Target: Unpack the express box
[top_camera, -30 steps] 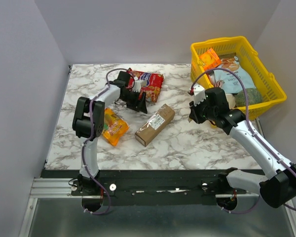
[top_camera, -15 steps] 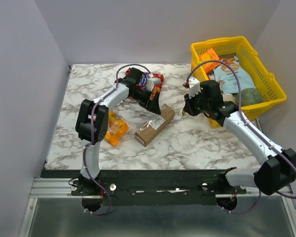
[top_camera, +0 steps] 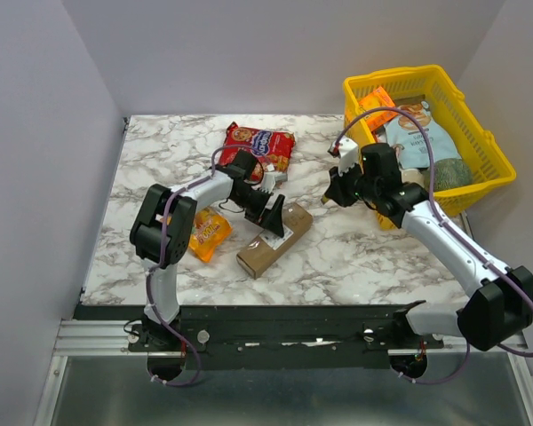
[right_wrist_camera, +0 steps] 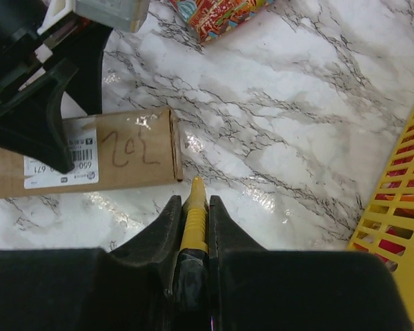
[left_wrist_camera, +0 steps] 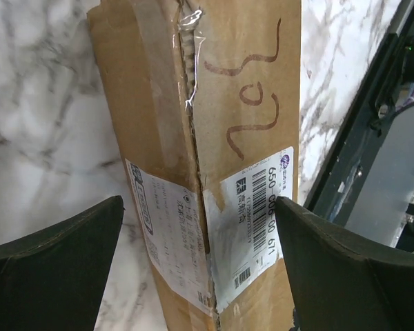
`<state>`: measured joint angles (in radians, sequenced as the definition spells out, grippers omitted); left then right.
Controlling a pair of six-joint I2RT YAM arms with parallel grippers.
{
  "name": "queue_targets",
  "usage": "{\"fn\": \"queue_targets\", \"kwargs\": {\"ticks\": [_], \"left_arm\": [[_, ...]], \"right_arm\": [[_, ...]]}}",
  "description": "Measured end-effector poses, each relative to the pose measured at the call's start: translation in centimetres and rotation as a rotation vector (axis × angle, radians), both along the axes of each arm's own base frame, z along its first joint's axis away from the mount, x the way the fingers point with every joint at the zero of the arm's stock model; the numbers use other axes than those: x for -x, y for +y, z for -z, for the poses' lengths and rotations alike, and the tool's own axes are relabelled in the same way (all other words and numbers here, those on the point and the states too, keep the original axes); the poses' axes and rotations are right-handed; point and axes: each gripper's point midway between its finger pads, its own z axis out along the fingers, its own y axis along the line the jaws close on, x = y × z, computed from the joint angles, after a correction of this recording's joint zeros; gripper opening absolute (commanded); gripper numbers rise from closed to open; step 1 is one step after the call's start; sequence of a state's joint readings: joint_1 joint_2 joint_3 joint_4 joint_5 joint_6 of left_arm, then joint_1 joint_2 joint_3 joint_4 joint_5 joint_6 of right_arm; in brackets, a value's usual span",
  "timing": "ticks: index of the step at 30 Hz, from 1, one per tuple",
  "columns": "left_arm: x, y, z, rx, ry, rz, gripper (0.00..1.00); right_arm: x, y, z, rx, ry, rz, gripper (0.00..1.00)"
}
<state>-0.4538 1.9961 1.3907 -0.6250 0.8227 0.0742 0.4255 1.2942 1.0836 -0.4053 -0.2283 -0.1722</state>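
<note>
The left claw (top_camera: 273, 216) has moved off the red bag (top_camera: 259, 149) and now hangs over the box (top_camera: 256, 253). Its fingers are wide apart, one on each side. The box lies on the table (top_camera: 160, 169), label up. The right claw (top_camera: 335, 193) is clamped on a yellow tool (right_wrist_camera: 194, 217). The tool's tip is just beside the box's end.

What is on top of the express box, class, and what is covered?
On the express box: a white barcode label, brown handwriting and a torn taped seam. The open left tool straddles it. It is closed, so its contents are hidden.
</note>
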Motion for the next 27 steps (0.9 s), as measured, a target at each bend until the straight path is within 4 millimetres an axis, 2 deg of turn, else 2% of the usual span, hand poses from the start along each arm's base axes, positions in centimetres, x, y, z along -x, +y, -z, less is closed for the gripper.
{"fn": "queue_targets", "kwargs": {"ticks": [3,5,8,15,19,27], "left_arm": [[2.1,0.3,0.3,-0.002,0.038,0.002,0.98],[2.7,0.3,0.3,-0.001,0.053,0.002,0.98],[2.8,0.2,0.3,0.001,0.06,-0.002,0.98],[2.8,0.2,0.3,0.0,0.063,-0.005,0.98],[2.9,0.2,0.4,-0.001,0.07,-0.011,0.98],[3.0,0.2,0.5,0.001,0.084,-0.023,0.99]], "right_arm": [[-0.1,0.5,0.1,-0.028,0.011,-0.003,0.0],[-0.4,1.2,0.4,-0.043,0.018,-0.006,0.0],[-0.6,2.3,1.4,-0.041,0.036,-0.02,0.0],[0.8,5.8,4.1,0.024,0.077,-0.053,0.0],[0.8,6.4,4.0,0.045,0.057,-0.034,0.0],[-0.8,6.2,2.9,0.064,-0.019,0.022,0.0]]}}
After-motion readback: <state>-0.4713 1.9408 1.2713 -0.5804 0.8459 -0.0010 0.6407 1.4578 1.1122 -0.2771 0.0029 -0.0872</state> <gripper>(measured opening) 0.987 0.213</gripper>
